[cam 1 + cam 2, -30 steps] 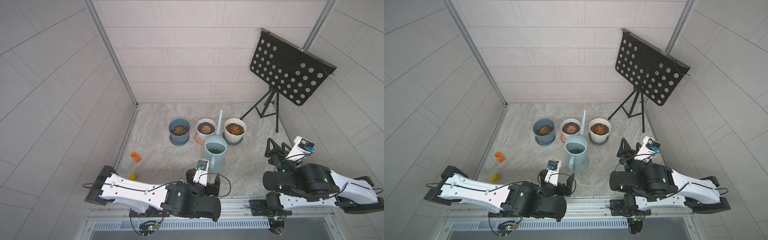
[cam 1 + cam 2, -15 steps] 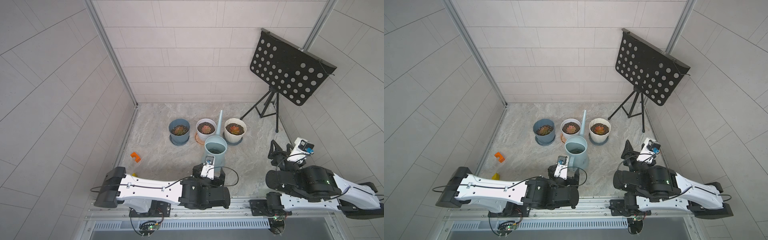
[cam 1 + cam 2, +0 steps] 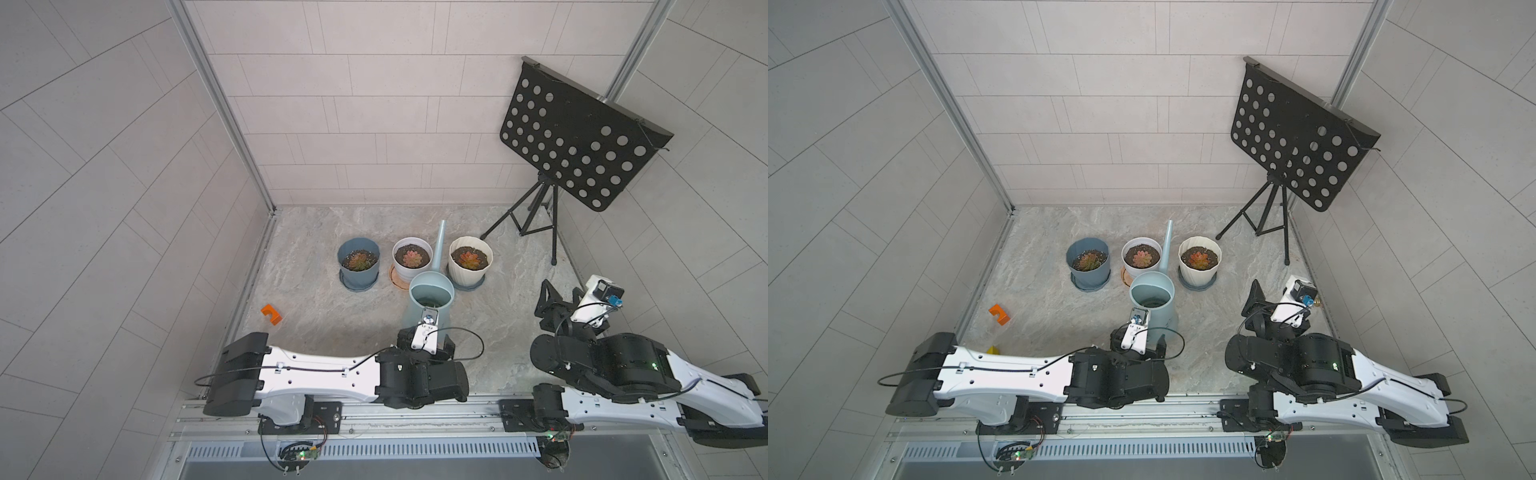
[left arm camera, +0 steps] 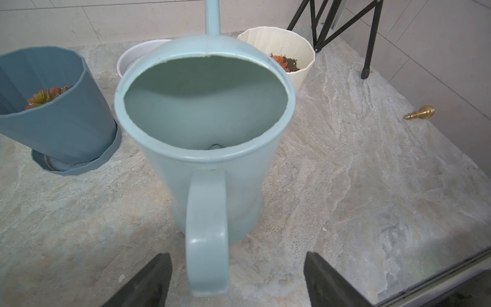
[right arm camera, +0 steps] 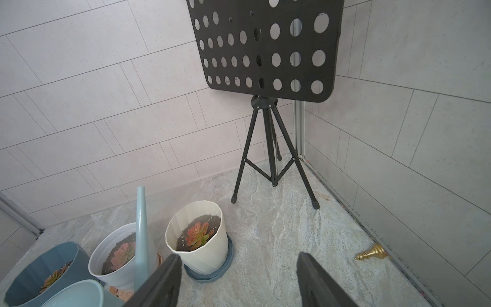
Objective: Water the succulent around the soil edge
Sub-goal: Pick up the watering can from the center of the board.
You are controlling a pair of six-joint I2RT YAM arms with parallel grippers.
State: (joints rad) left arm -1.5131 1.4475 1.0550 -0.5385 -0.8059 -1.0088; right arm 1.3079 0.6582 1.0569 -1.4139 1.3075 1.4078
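Note:
A light-blue watering can (image 3: 431, 291) stands upright on the stone floor, its long spout (image 3: 439, 245) rising between two pots. Behind it, three pots stand in a row, each holding a succulent in dark soil: a blue pot (image 3: 358, 266), a white pot (image 3: 412, 257) and a cream pot (image 3: 470, 259). In the left wrist view the can's handle (image 4: 207, 234) lies between the open fingers of my left gripper (image 4: 236, 259), nearer one finger and touching neither. My right gripper (image 5: 239, 256) is open and empty at the right, facing the cream pot (image 5: 198, 236).
A black perforated music stand (image 3: 582, 141) on a tripod fills the back right corner. An orange block (image 3: 271, 313) and a small yellow piece (image 3: 993, 350) lie near the left wall. A brass piece (image 5: 372, 252) lies by the right wall.
My left arm has reached forward to the can, bringing its fingers around the handle, and the jaws have narrowed a little. The right arm has drawn slightly back and to the right.

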